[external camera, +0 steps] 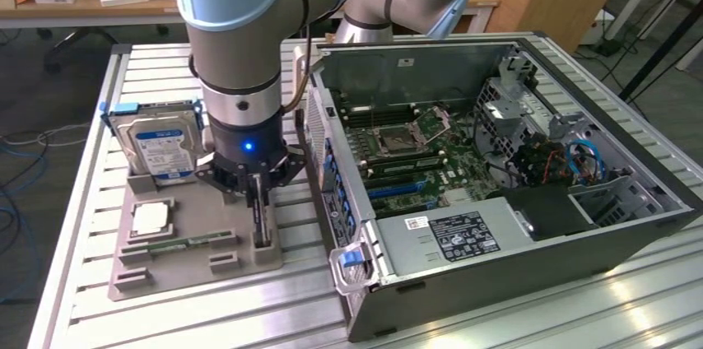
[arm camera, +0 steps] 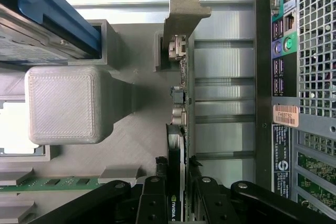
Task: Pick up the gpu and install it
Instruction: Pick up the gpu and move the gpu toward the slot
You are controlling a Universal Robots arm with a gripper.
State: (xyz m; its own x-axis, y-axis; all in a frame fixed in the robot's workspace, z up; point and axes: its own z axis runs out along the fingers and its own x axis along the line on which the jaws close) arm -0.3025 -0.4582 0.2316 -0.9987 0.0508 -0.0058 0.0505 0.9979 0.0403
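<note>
The gpu (external camera: pixel 262 219) stands on edge in a slot of the grey holder (external camera: pixel 193 271), beside the open computer case (external camera: pixel 615 225). My gripper (external camera: pixel 259 194) has come straight down over it. In the wrist view the gpu (arm camera: pixel 181 98) runs away from the camera as a thin dark card with its silver bracket (arm camera: pixel 185 11) at the far end. The gripper (arm camera: pixel 178 195) is shut on the card's near end, with black fingers (arm camera: pixel 153 195) pressed against both faces. The card's lower edge still sits in the holder.
The holder also carries a silver hard drive (external camera: pixel 163 145) in a blue frame, a square processor (external camera: pixel 151 219) and a green memory stick (external camera: pixel 189 244). The case's rear panel (arm camera: pixel 299 77) stands close beside the card. Inside lies the motherboard (external camera: pixel 429 160). All rests on a slatted metal table (external camera: pixel 143 65).
</note>
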